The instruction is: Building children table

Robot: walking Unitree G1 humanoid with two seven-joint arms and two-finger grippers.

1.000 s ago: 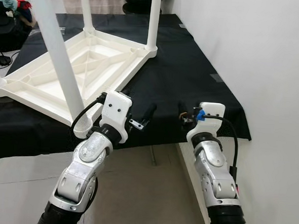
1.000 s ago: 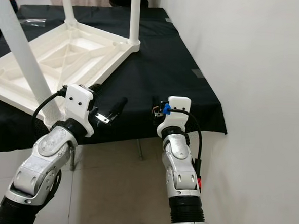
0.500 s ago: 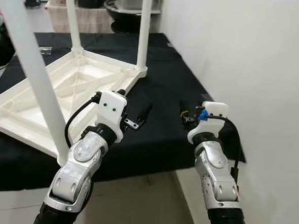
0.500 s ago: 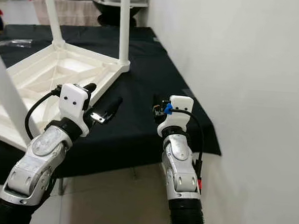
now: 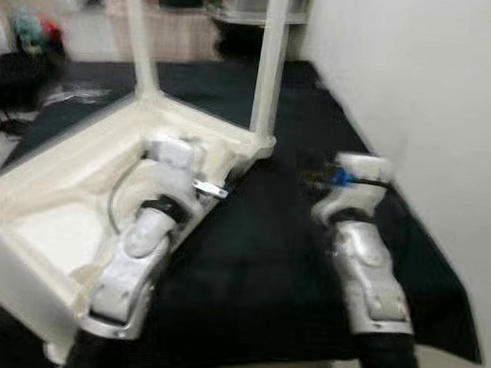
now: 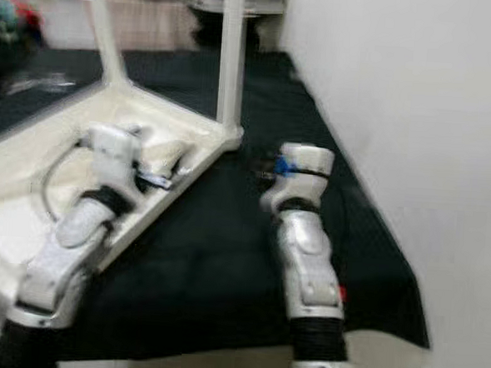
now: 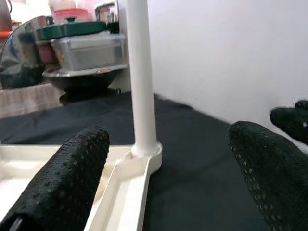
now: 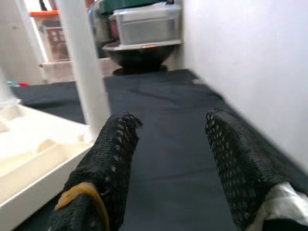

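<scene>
In the head views, blurred as they are, the step in hand looks like an approach to the upturned white table (image 5: 77,215), which lies top-down on the black cloth (image 5: 266,260) with legs already standing up from it; the next move probably calls for lining a gripper up with the near corner leg (image 5: 267,69) to seat or check it, though which leg needs work cannot be told. The left gripper (image 5: 221,178) hovers over the table's inner frame, the corner leg at about 1 o'clock from it and close; the right gripper (image 6: 259,164) hangs above the cloth just beside the table's corner, that leg at roughly 11 o'clock. In the left wrist view, the left gripper's two black fingers (image 7: 67,178) are spread wide with nothing between them, and the leg rises from its round socket (image 7: 146,151) at the table corner straight ahead in the gap, well apart from the fingertips. In the right wrist view, the right gripper's fingers (image 8: 108,159) are likewise parted and empty, the leg standing ahead just beyond one finger, the table edge beneath it, and stacked storage containers (image 8: 144,24) far behind.
</scene>
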